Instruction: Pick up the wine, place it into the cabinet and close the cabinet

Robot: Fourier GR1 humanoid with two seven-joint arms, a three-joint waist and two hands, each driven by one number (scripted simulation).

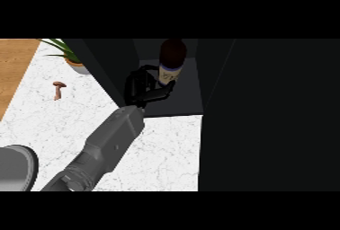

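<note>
Wine bottle (172, 60) standing inside the open cabinet (169, 96), with one robot hand (147, 89) beside it.

Detail: the bottle stands upright on the cabinet floor, its long axis vertical and its labelled body just up and to the right of the robot hand; the black fingers (163, 91) reach toward its lower part, thumb side curled near the label. Whether they pinch the glass or have let go cannot be told. The grey forearm (106, 143) enters from the lower left across the white table (166, 148); which arm it is cannot be judged with certainty. The dark door panel (266, 112) at the right stands open, so closing appears not yet done. A potted plant (69, 56) and a small brown object (59, 90) lie well apart at the left.
</note>
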